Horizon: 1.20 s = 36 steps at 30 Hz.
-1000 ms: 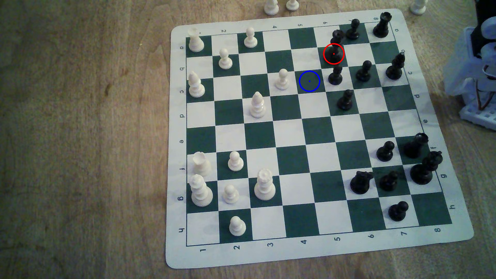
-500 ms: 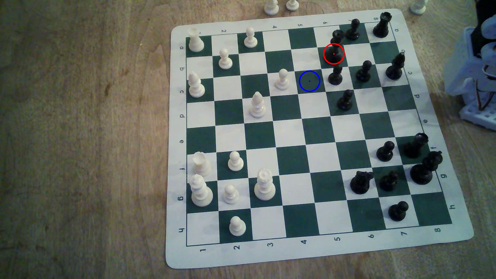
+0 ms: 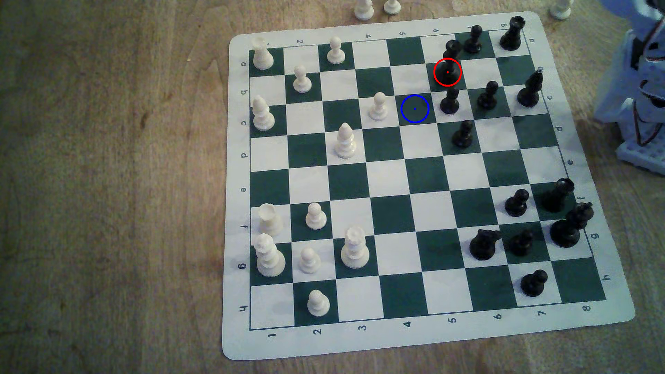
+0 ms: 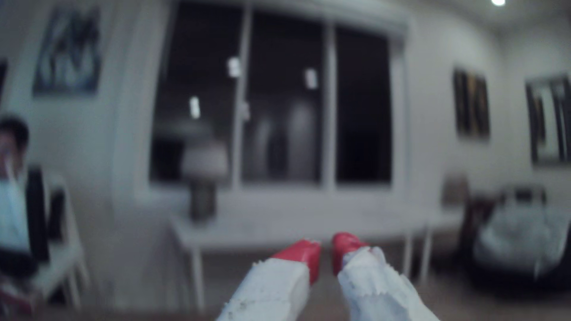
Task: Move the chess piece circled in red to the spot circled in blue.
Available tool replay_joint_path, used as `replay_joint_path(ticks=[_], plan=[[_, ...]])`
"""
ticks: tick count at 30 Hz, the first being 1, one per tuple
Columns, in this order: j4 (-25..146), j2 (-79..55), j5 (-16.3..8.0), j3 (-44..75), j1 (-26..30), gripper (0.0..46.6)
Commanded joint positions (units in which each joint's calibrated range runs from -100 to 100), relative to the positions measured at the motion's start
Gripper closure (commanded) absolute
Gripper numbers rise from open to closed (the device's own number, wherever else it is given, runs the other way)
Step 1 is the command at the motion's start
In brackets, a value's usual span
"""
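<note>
The chess piece (image 3: 449,59) is black and glossy with a crown-like head; its base stands in the red ring on a dark green square near the board's far right in the exterior view. The spot (image 3: 415,108) is a bare dark green square with a blue ring, one square diagonally nearer and toward the exterior view's left. In the wrist view my gripper (image 4: 326,245) has white fingers with red tips (image 4: 304,251). It is lifted, faces a blurred room, and is shut with a thin slit and nothing held.
A black pawn (image 3: 449,102) stands beside the spot on the exterior view's right, a white pawn (image 3: 378,106) on its left. Another black pawn (image 3: 473,39) stands behind the chess piece. The arm's base (image 3: 640,108) sits off the board (image 3: 431,341) at the right edge.
The arm's body at the exterior view's right edge has shifted and turned. No piece on the board has moved.
</note>
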State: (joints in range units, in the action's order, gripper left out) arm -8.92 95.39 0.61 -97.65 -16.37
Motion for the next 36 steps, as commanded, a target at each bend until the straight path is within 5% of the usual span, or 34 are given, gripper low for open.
replay_joint_path(ticks=[1, 6, 12, 18, 21, 36], plan=[[27.4, 0.3, 0.2, 15.0, -0.3, 45.0], [53.5, -4.9, 1.4, 30.7, -0.6, 44.2], [82.5, -34.5, 0.1, 58.9, -0.9, 46.4], [77.6, -44.1, -5.6, 57.9, 3.2, 38.2], [76.7, -49.8, -6.4, 59.9, 5.2, 37.3], [68.1, -59.5, -2.0, 53.5, -0.3, 34.7]])
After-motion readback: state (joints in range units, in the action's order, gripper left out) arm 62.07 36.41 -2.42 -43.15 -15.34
